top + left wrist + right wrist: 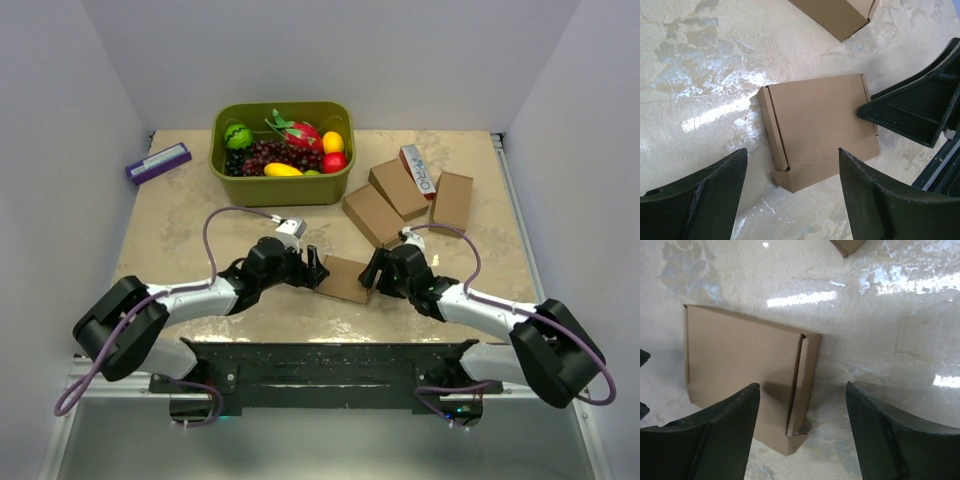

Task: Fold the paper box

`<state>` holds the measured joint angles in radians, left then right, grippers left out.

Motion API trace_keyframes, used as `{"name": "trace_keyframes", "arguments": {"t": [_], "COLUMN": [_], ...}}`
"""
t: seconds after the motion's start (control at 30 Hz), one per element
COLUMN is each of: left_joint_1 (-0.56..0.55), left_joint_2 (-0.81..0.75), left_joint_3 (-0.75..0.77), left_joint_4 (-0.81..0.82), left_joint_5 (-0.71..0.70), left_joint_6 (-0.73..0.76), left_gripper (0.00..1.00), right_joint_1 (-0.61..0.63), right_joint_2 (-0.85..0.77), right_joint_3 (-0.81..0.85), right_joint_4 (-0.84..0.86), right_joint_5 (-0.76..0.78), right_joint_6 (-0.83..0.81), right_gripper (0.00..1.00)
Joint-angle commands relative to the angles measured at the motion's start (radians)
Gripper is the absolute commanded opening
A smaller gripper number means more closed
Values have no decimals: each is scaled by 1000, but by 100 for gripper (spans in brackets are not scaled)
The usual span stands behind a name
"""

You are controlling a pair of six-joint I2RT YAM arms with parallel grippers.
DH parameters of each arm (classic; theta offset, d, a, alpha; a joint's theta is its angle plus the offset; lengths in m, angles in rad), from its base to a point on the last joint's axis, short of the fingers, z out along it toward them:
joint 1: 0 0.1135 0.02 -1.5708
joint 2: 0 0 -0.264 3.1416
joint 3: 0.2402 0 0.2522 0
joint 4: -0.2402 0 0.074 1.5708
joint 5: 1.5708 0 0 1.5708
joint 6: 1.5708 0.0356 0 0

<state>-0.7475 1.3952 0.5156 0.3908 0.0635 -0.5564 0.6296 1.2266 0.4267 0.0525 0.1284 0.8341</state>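
We see a beige marbled table walled in white, with the two arms reaching in from its near edge: the left arm angles right and the right arm angles left, so that they meet near the middle. At the far side stands a green bin full of toy fruit. Right of the bin lie three closed brown boxes, fanned side by side. The paper box lies flat on the table nearer to us, between the two grippers and apart from those three. Each wrist view shows a narrow folded strip along one end of it. A purple box sits at the far left, well apart from the rest, and a red and white carton with dark lettering lies among the brown boxes. The left gripper stands at the paper box's left end with its fingers spread wide and nothing between them. The right gripper stands at the right end, its fingers also spread wide and holding nothing. In the left wrist view, one right fingertip meets the paper box's right edge; we cannot tell whether it presses there.
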Motion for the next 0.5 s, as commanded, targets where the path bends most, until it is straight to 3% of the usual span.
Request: {"name": "trace_keyframes", "arguments": {"t": [0.0, 0.17, 0.27, 0.47], "left_joint_1": [22, 43, 59, 103], "left_joint_2": [-59, -113, -134, -162], "left_joint_3": [8, -17, -22, -52], "left_joint_4": [5, 10, -6, -1], "left_joint_5": [27, 56, 70, 119], "left_joint_6": [4, -4, -4, -28], "left_gripper": [79, 79, 80, 83], "right_joint_1": [-33, -74, -87, -105], "right_joint_2": [42, 111, 146, 171], "right_joint_3": [-57, -114, -131, -170], "right_joint_4": [179, 299, 326, 369], "right_joint_5": [-101, -168, -194, -220], "right_joint_6": [60, 85, 89, 102], "right_gripper": [67, 48, 29, 7]}}
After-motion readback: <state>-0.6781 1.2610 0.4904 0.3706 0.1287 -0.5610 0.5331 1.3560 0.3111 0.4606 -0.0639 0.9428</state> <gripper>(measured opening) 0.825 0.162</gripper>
